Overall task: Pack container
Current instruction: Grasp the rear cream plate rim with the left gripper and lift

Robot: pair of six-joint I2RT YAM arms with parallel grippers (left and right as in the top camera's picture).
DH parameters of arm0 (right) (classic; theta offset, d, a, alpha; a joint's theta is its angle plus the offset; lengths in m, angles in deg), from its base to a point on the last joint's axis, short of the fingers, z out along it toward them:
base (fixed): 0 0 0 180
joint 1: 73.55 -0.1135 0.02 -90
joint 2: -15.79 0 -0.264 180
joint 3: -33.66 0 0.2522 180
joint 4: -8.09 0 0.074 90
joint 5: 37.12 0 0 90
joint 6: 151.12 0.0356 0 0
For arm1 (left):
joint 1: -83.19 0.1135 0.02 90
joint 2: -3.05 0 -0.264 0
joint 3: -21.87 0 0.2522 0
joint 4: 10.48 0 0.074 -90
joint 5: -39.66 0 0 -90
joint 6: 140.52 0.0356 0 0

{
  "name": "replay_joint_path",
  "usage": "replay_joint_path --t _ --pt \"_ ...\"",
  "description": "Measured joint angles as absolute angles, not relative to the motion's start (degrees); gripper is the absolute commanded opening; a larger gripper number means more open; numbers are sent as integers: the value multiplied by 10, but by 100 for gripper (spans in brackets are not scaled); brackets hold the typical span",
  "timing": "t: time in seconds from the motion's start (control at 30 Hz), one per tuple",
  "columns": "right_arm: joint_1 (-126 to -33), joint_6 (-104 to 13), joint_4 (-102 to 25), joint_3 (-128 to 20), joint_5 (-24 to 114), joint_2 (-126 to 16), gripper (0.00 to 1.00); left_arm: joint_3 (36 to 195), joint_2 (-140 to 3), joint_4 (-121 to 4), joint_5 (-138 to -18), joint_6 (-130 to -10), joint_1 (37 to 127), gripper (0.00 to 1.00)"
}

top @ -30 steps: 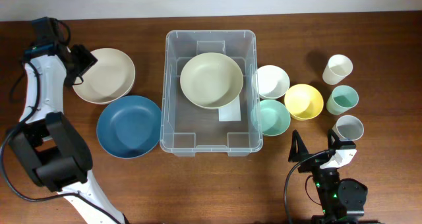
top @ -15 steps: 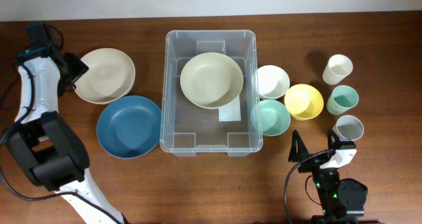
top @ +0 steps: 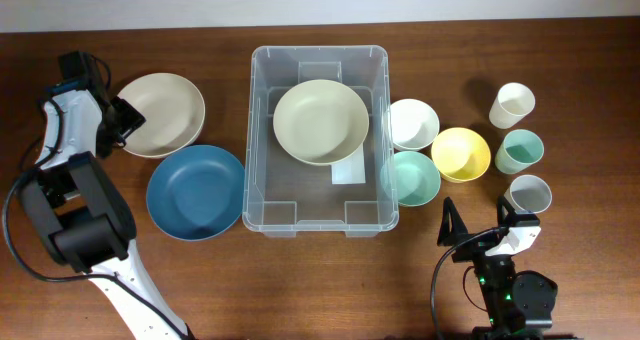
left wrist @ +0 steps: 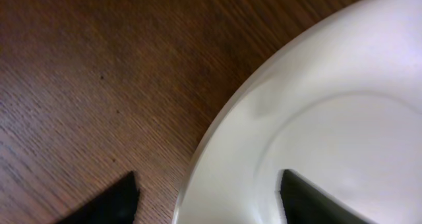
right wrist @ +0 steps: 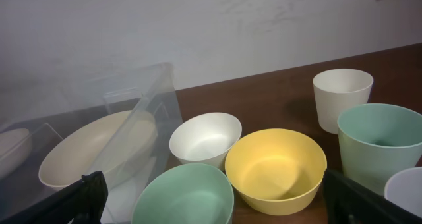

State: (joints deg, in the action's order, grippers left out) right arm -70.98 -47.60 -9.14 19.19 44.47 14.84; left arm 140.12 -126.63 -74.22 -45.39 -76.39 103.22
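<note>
Wood lies bare at the far-left edge since the left gripper (top: 119,120) swung inward, fingers apart astride the rim of the cream plate (top: 165,110); the container (top: 300,185) sits mid-table, and the right gripper (top: 476,228) hangs spread at front right.

White arm links (top: 60,130), black joints (top: 85,230)

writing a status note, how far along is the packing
Done: one beige bowl sits in the container. In hand: left gripper, open, straddles the rim of the cream plate. Left: blue plate, white bowl, mint bowl, yellow bowl, three cups. Right gripper open, empty.
</note>
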Motion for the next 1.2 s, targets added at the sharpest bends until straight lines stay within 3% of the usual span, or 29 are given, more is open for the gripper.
replay_joint_path --t 0.23,0.4,0.57,0.73,0.8,1.2 --pt "-710 -476 -91 192 445 148 99 1401 -1269 -745 -454 -761 1032 41" --pt "-710 -476 -91 192 445 148 99 1401 -1269 -745 -454 -761 1032 31" --pt "-710 -476 -91 192 445 148 99 1401 -1269 -746 -454 -759 1032 15" --pt "-710 -476 -91 192 445 148 99 1401 -1269 -746 -454 -759 1032 12" --pt "-710 -476 -91 192 445 148 99 1401 -1269 -746 -454 -759 1032 5" --pt "-710 -476 -91 192 445 148 99 1421 -1269 -744 -467 -758 1035 1"
